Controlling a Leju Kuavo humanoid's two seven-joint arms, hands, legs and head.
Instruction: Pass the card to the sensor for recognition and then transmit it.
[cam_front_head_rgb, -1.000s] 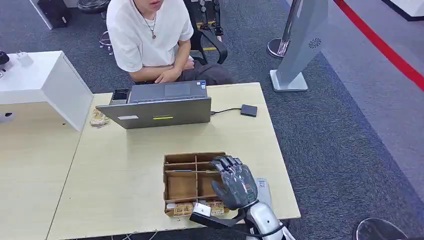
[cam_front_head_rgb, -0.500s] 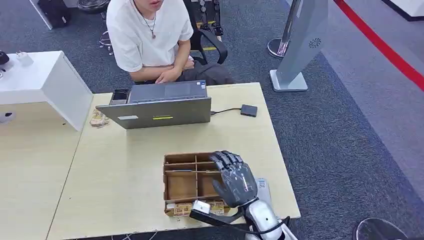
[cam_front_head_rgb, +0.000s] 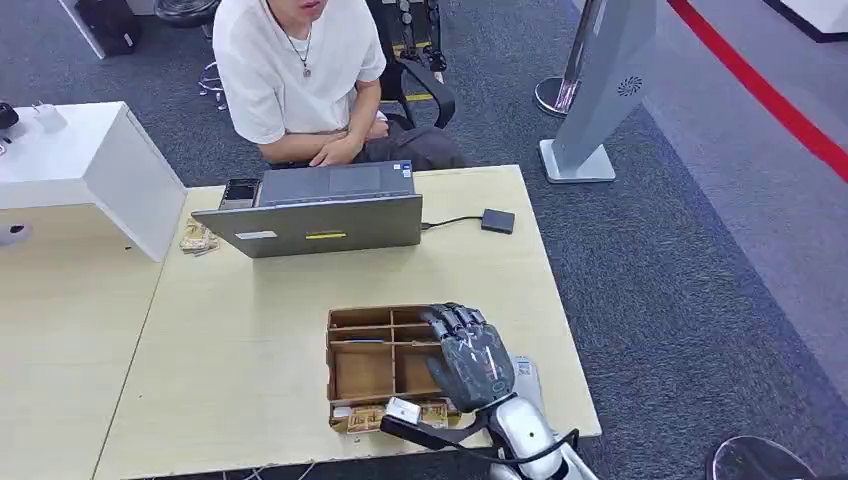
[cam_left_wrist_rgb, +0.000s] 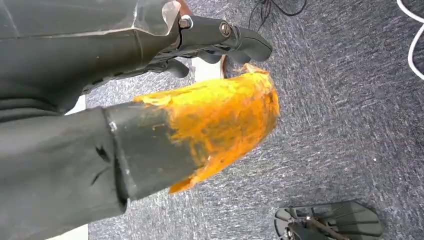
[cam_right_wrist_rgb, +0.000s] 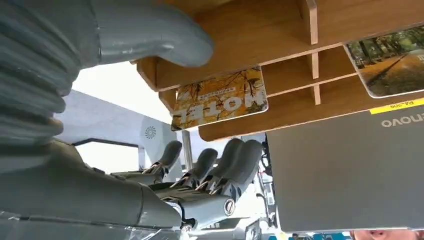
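Compared with one second ago, the right hand (cam_front_head_rgb: 470, 358) has barely moved and is still over the wooden tray (cam_front_head_rgb: 352, 372), at its right compartments. Its fingers (cam_right_wrist_rgb: 231, 159) are spread and hold nothing yet. A card (cam_right_wrist_rgb: 220, 98) printed "HOTEL" lies in a compartment of the tray, just beside the thumb (cam_right_wrist_rgb: 150, 31). I judge the hand is preparing to grasp this card. The sensor (cam_front_head_rgb: 497, 220) lies beyond the tray, near the laptop (cam_front_head_rgb: 315, 225). The left hand (cam_left_wrist_rgb: 220, 37) holds nothing.
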